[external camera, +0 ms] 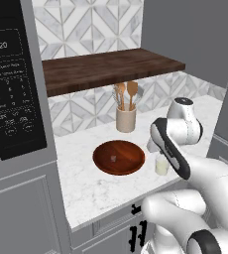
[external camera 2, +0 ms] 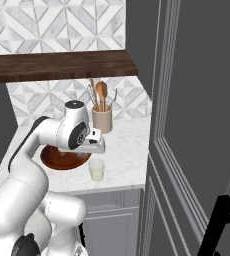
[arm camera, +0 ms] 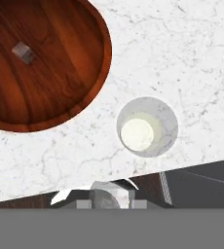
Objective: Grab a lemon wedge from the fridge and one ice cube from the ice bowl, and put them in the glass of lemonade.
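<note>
The glass of lemonade [arm camera: 145, 127] stands on the white marble counter near its front edge, also seen as a small clear tumbler [external camera 2: 97, 170] [external camera: 161, 165]. My gripper [arm camera: 111, 204] hangs just above the glass [external camera 2: 97, 149]. Its tips are close together on a small pale thing, which seems to be the lemon wedge [arm camera: 105, 195]. The ice bowl [arm camera: 60, 63], reddish-brown wood, sits left of the glass [external camera: 131, 154]. One ice cube [arm camera: 23, 52] lies in it [external camera: 114, 158]. A tall dark grey panel on the right looks like the fridge [external camera 2: 197, 125].
A beige crock [external camera: 126, 120] with wooden spoons stands at the back by the tiled wall. A dark wooden shelf [external camera: 106, 69] hangs over the counter. A black microwave [external camera: 9, 79] is built in at the left. Grey cabinet fronts run below the counter edge [external camera: 106, 218].
</note>
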